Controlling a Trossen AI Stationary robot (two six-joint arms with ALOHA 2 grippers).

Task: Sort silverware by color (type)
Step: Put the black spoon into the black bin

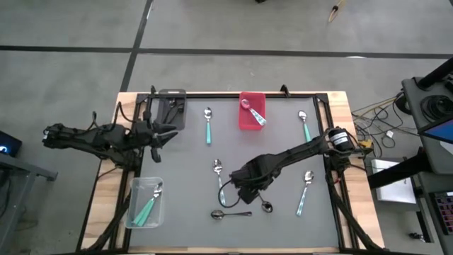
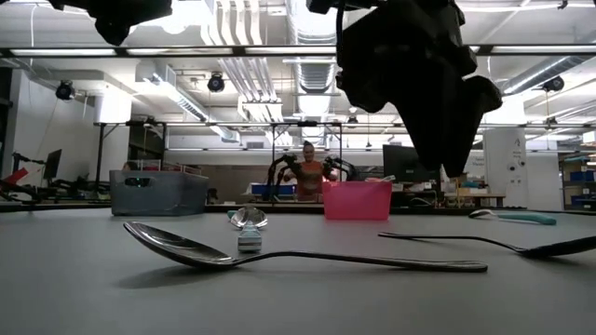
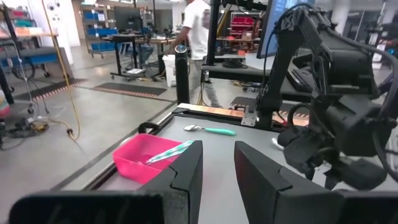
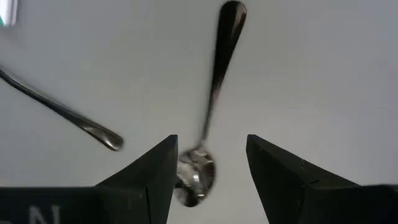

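Two all-dark spoons lie flat on the grey mat near the front: one [image 1: 230, 212] and one [image 1: 267, 206] whose bowl [image 4: 196, 174] shows between the fingers of my right gripper [image 4: 211, 146]. That gripper [image 1: 248, 190] points down, open, and hangs above this spoon without touching it [image 2: 447, 140]. Teal-handled spoons lie on the mat at the far left [image 1: 208, 126], far right [image 1: 304, 126] and right [image 1: 304, 191]. A further spoon [image 1: 218, 168] lies mid-table. My left gripper [image 1: 157, 138] waits level at the left, open and empty [image 3: 217, 168].
A red bin [image 1: 244, 120] at the far middle holds a teal-handled spoon [image 1: 256, 113]. A clear bin [image 1: 138, 185] at the near left holds teal-handled spoons. A grey bin [image 1: 172, 106] stands at the far left. A person stands in the room beyond the table [image 3: 198, 25].
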